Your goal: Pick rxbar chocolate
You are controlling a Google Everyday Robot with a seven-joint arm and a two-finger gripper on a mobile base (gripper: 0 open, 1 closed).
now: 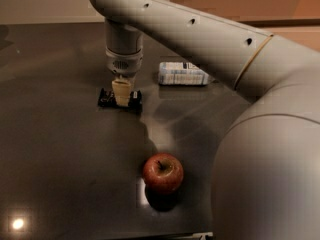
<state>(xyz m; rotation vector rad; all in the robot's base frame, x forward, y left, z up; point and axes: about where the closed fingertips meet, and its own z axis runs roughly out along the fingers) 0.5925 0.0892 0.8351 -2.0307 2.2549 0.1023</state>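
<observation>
The rxbar chocolate (134,99) is a small flat black bar lying on the dark table, left of centre. My gripper (121,95) reaches straight down onto its middle from the grey arm above. A cream fingertip (121,90) covers the bar's centre, and the bar's two ends stick out on either side. The gripper is shut on the bar, which is at table height.
A clear plastic bottle with a white label (182,74) lies on its side behind and to the right of the bar. A red apple (162,173) stands near the front edge of the table (55,159). My large grey arm fills the right side.
</observation>
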